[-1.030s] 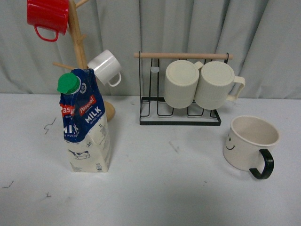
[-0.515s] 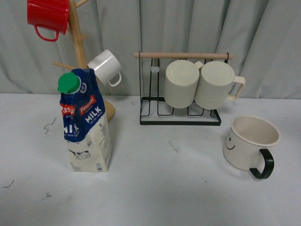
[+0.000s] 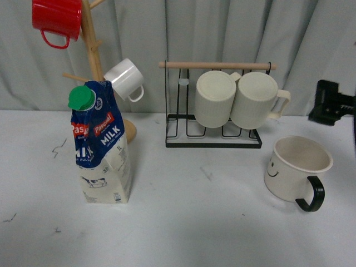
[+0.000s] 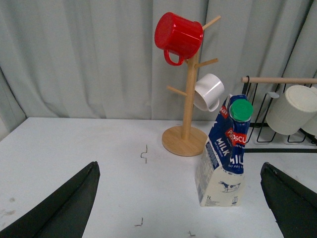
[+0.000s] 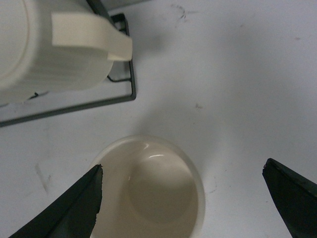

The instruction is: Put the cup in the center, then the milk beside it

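The cup, cream with a black handle and a smiley face, stands upright on the table at the right. In the right wrist view its open mouth lies below my open right gripper, toward one finger. Part of the right arm shows at the right edge, above the cup. The milk, a blue carton with a green cap, stands upright at the left. In the left wrist view the milk stands ahead of my open, empty left gripper.
A wooden mug tree with a red mug and a small white mug stands behind the milk. A black wire rack holds two ribbed cream mugs at the back centre. A grey curtain hangs behind.
The right arm has come into the front view at the right edge, above the cup. The cup and milk have not moved.
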Controlling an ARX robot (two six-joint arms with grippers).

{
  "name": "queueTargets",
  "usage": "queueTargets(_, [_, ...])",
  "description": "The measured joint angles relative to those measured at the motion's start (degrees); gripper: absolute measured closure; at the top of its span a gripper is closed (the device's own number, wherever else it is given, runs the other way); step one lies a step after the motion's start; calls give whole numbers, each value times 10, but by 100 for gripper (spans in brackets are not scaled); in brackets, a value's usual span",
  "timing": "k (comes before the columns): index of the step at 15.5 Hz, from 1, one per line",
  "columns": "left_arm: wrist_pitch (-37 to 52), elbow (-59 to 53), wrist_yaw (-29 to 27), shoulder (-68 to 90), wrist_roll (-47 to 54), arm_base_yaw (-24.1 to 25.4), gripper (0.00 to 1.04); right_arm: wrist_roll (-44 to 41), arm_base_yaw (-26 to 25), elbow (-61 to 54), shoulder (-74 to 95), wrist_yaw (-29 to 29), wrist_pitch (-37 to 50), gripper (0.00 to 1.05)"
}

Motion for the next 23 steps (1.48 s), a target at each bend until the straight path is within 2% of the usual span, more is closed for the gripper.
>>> queueTargets(3, [0, 0, 0, 0, 0, 0, 7, -11, 12, 28, 46, -4, -53, 6])
queueTargets(10, [0, 0, 0, 0, 0, 0, 7, -12, 10, 31, 88, -1, -46, 7])
queueTargets(18, [0, 0, 0, 0, 0, 0, 7, -12, 3, 30, 85, 14, -37, 97])
queueTargets(19, [0, 0, 0, 0, 0, 0, 7, -12, 4, 29, 77, 11, -37, 101])
queueTargets(21, [0, 0, 0, 0, 0, 0, 7, -12, 16, 23, 52, 9, -42, 101])
queueTargets(23, [0, 0, 0, 0, 0, 0, 7, -4, 49, 22, 20, 4, -50, 101])
